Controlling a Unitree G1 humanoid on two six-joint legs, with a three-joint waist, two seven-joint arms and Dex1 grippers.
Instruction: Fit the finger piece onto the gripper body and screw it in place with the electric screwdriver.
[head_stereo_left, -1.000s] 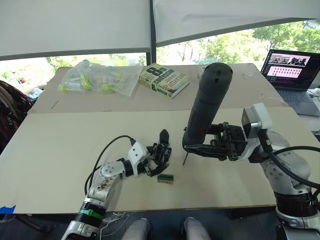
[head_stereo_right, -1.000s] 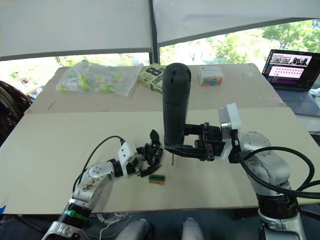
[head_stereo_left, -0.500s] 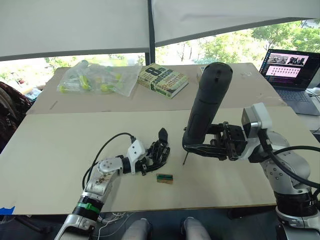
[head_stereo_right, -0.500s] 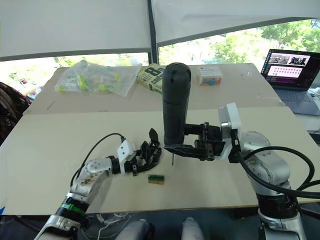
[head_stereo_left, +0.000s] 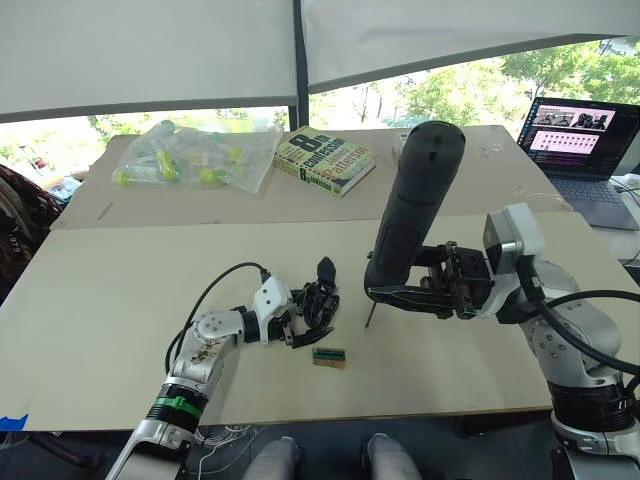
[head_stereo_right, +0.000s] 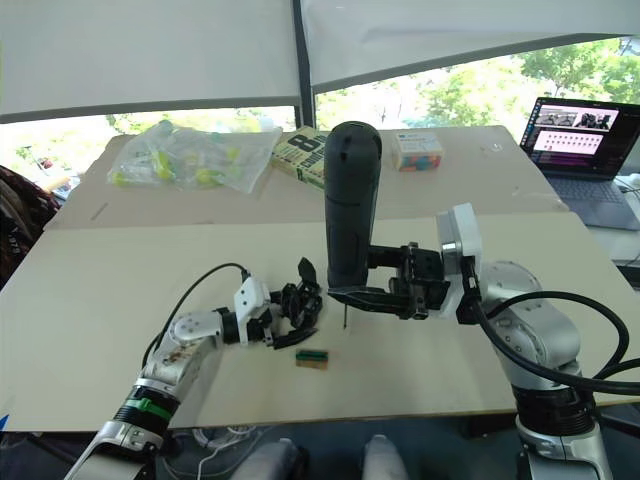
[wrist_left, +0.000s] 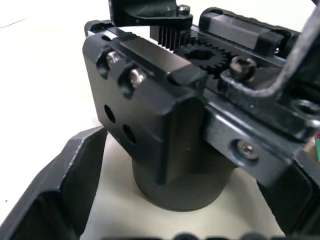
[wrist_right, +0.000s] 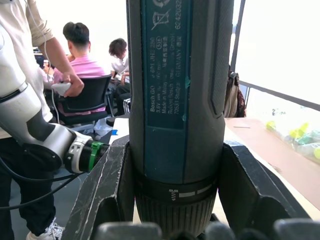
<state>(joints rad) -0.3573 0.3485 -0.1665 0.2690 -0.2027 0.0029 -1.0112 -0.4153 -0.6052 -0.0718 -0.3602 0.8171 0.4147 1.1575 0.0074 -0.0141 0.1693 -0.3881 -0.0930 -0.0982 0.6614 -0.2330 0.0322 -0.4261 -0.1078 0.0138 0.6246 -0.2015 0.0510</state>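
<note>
My right gripper (head_stereo_left: 420, 295) is clamped around the lower barrel of the electric screwdriver (head_stereo_left: 408, 215), held upright with its bit just above the table (head_stereo_left: 120, 290); the tool looks top-heavy, so I judge that low hold near the collar the steadiest. My left gripper (head_stereo_left: 300, 322) has its fingers spread around the gripper body (head_stereo_left: 320, 298) near the table's middle, though I cannot tell whether they actually grip it. The body looks rigid and compact, best taken at its round base.

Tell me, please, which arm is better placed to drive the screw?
Right: its gripper already clamps the electric screwdriver upright, bit near the gripper body, which the left gripper's spread fingers surround.
</note>
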